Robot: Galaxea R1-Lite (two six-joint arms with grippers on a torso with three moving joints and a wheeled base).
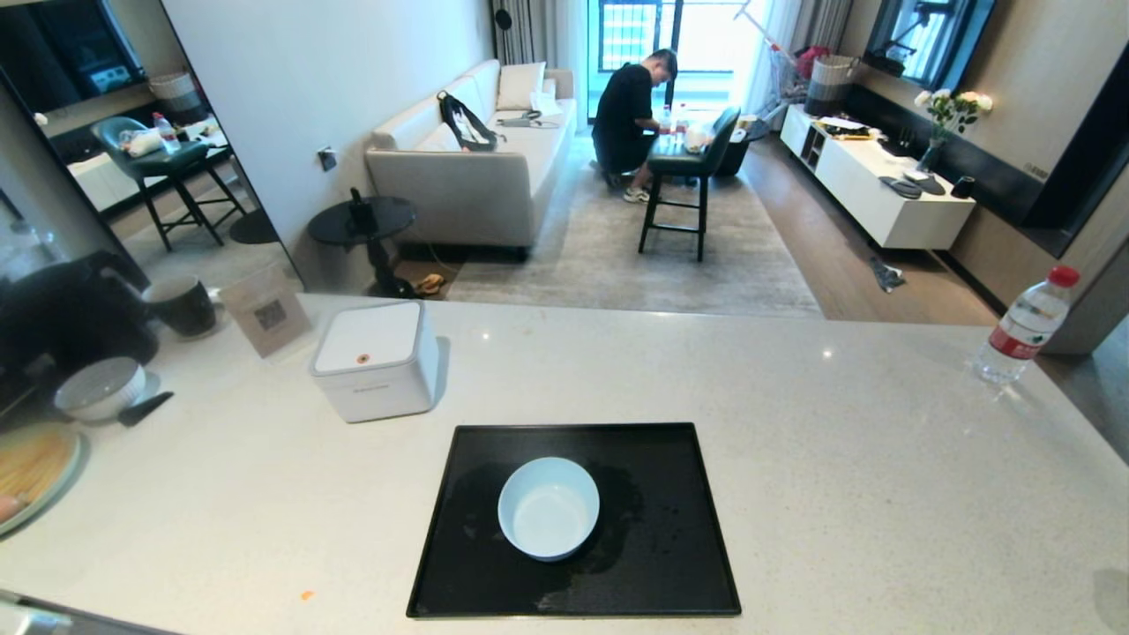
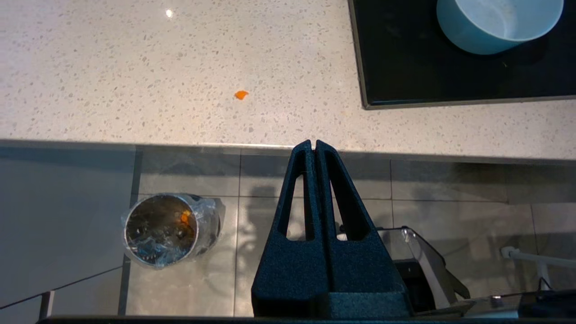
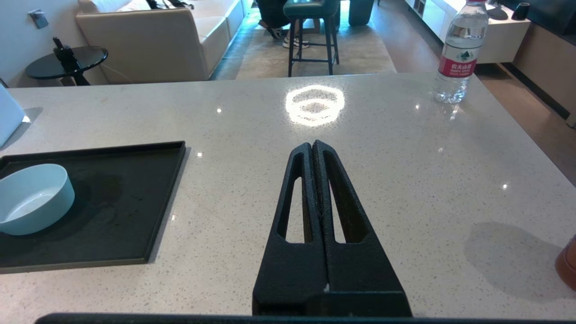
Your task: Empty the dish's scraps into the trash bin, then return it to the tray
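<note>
Down at the far left, off the counter's edge, the trash bin (image 2: pixel 168 229) stands on the tiled floor, its crinkled clear liner folded over the steel rim; an orange piece of the scraps (image 2: pixel 184 218) shows inside it, though the rest of its contents are too dark to make out. A small orange crumb (image 2: pixel 241 94) lies on the pale speckled counter (image 1: pixel 838 441), near the counter's near edge, to the left of the tray. The left gripper (image 2: pixel 311 143) hangs over that near edge, its two black fingers pressed flat together and holding nothing — it is well apart from both bin and dish.

On the counter's left side sit a greyish-white bowl (image 1: pixel 99 388), a dark mug (image 1: pixel 181 305) and a white cube-shaped box (image 1: pixel 375 360), the box just behind the tray's far left corner. The tray (image 1: pixel 688 564) lies flat near the counter's front, and the dish (image 1: pixel 548 508) stands upright on it, a little left of its middle, looking empty apart from what may be a faint smear inside. A damp-looking sheen spreads on the tray around the dish.

To the right of the tray, the right gripper (image 3: pixel 312 145) hangs well above bare counter, fingers likewise closed on each other with nothing between them. At the far right corner a water bottle (image 1: pixel 1025 326) with a red cap stands upright. Beyond the counter, a person (image 1: pixel 628 115) crouches by a chair in the living room.
</note>
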